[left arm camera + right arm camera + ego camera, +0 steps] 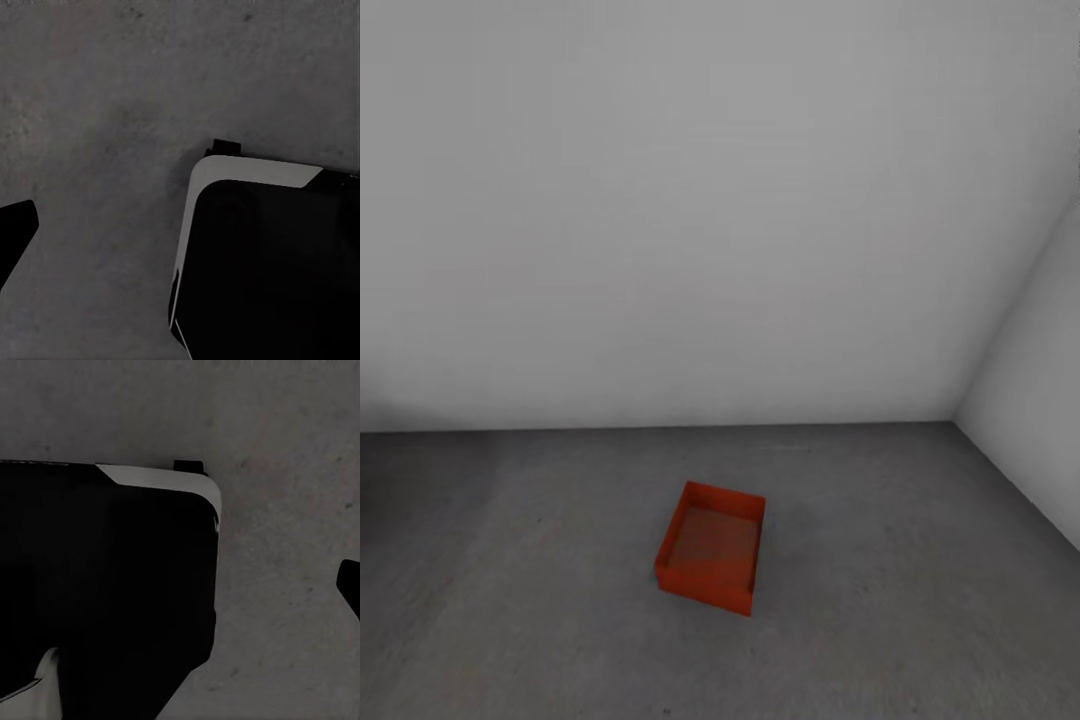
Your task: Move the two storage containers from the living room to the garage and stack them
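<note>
One orange-red storage container [712,548] sits upright on the garage's mottled grey concrete floor [910,600], a little way out from the white back wall. It is lidless and holds nothing. In the left wrist view one dark fingertip [16,229] of my left gripper shows over bare concrete. The right wrist view likewise has one dark fingertip [350,583] of my right gripper over concrete. Neither gripper holds anything, and both hang low beside my base, away from the container.
White walls meet in a corner [957,418] at the back right. My black, white-trimmed base [262,255] stands on the concrete beside the left gripper, and the base [105,570] also lies close to the right gripper. Grey floor stretches all round the container.
</note>
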Controlling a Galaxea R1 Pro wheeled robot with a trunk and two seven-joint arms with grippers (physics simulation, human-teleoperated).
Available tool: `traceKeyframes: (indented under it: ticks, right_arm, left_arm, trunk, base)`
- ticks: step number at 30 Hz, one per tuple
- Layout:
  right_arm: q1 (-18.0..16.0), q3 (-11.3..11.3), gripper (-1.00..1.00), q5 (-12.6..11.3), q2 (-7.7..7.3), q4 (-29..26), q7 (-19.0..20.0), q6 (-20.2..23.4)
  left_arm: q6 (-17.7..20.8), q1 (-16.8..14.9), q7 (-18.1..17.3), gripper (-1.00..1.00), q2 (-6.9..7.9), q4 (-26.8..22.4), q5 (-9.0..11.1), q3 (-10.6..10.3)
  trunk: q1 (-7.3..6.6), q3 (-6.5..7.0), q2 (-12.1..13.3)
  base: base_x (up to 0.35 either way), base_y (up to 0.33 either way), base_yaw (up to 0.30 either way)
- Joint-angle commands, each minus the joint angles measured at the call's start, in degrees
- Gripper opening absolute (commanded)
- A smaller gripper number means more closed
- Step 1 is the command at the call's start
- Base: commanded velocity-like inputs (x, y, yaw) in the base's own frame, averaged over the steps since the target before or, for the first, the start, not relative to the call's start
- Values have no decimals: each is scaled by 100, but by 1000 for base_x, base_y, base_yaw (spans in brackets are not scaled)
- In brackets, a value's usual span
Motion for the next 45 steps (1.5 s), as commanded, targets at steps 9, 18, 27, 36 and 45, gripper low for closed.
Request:
traceKeyframes:
  ticks: [9, 18, 27, 36, 45]
  right_arm:
    - [42, 46, 100, -19, 10, 21, -59, -105]
    - [44, 46, 100, -19, 10, 21, -65, -107]
    - [109, 46, 100, -19, 8, 17, -62, -202]
    - [199, 46, 100, -12, 10, 18, -14, -252]
    - [219, 46, 100, -18, 12, 19, -12, -238]
  left_arm:
    - [-21, -5, 6, 100, 0, 5, 51, -21]
    - [-21, -5, 6, 100, 0, 5, 51, -21]
    - [-21, -5, 6, 100, 0, 5, 51, -21]
    - [-21, -5, 6, 100, 0, 5, 51, -21]
    - [-21, -5, 6, 100, 0, 5, 51, -21]
  trunk:
    - [3, 72, -11]
    - [3, 156, -11]
    - [3, 239, -11]
    - [3, 322, -11]
    - [3, 406, -11]
  base:
    - [0, 0, 0]
    - [0, 0, 0]
    - [0, 0, 0]
    - [0, 0, 0]
    - [0, 0, 0]
